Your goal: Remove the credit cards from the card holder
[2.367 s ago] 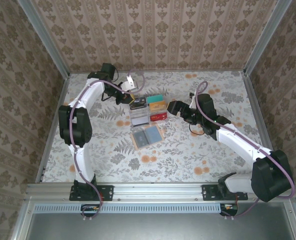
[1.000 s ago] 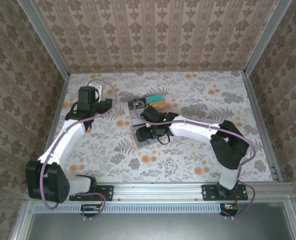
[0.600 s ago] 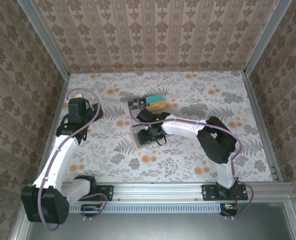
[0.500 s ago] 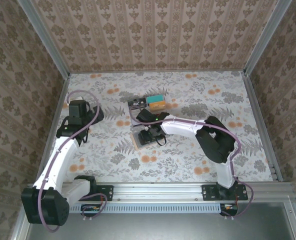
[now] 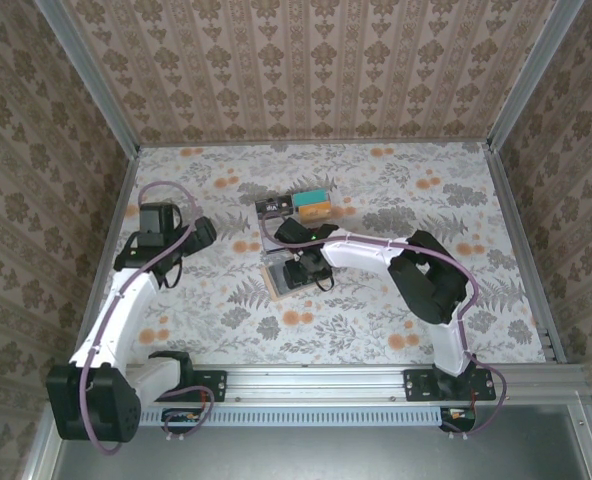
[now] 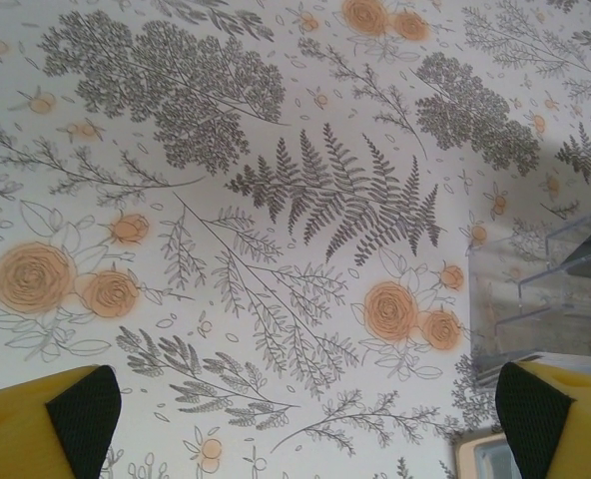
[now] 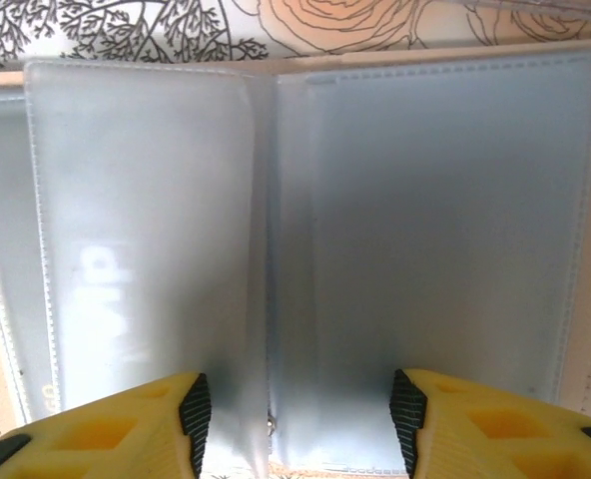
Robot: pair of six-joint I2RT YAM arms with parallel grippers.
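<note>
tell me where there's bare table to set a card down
Free: far right of the table, beyond the tray; the near strip between card holder and rail. Crowded: the centre, under the right gripper.

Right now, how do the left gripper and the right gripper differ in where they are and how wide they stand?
The left gripper hangs over the flowered tablecloth; the right gripper is close above the opened card holder. The left gripper's jaws stand wide; the right gripper's stand narrower. Both have yellow fingers with black pads.
</note>
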